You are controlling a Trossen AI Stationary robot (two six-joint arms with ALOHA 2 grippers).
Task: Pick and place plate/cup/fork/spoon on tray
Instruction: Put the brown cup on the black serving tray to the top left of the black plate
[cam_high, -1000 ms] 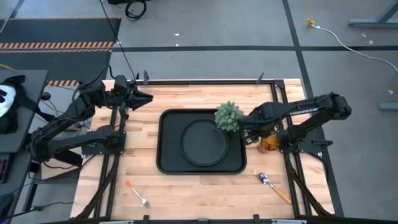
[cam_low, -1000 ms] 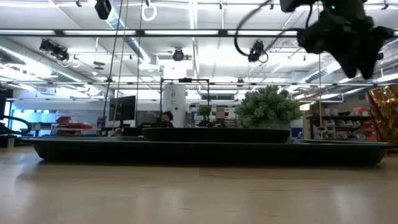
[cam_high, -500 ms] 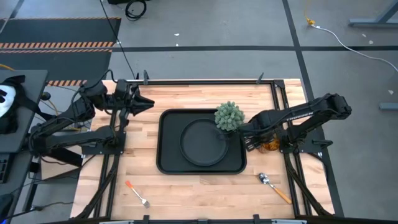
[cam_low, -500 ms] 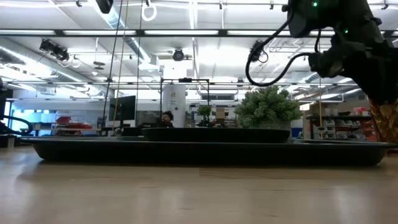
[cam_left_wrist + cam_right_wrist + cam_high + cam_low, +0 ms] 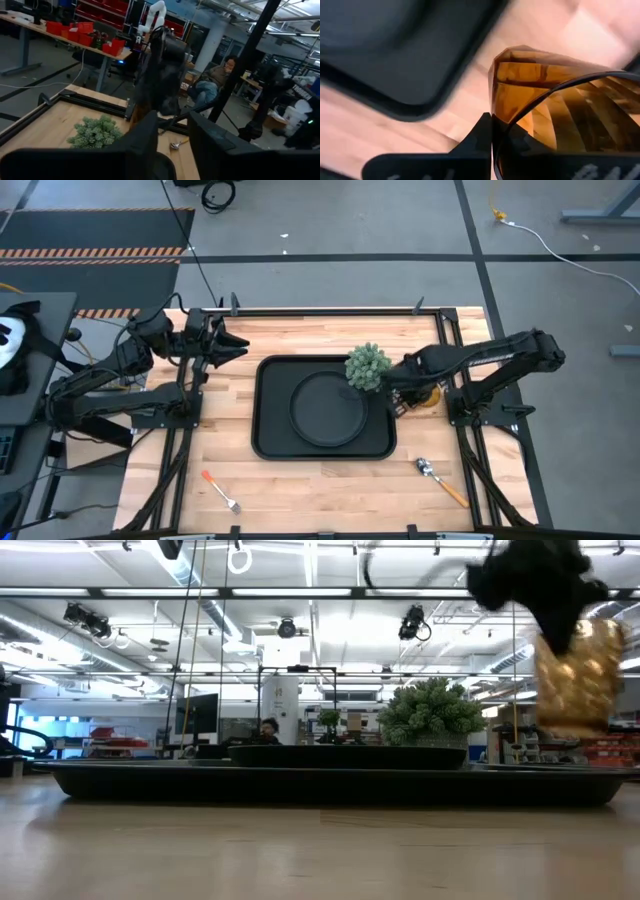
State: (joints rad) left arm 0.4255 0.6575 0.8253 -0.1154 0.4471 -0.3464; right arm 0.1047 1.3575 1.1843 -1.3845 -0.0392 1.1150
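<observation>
Wooden tabletop (image 5: 300,480), and the tray (image 5: 270,442) sits mid-table with the plate (image 5: 325,412) lying inside it and a green plant ball (image 5: 367,367) at its far right corner. Right gripper (image 5: 400,394), just right of the tray, has its jaws clamped on the cup (image 5: 577,680), held clear of the table. Fork (image 5: 220,491) lies near-left of the tray, spoon (image 5: 441,481) near-right. Left gripper (image 5: 232,347) hangs far-left, fingers slightly parted, nothing between them.

Two dark gripper fingers (image 5: 150,142) frame a spoon on the pale wooden table (image 5: 35,122).
</observation>
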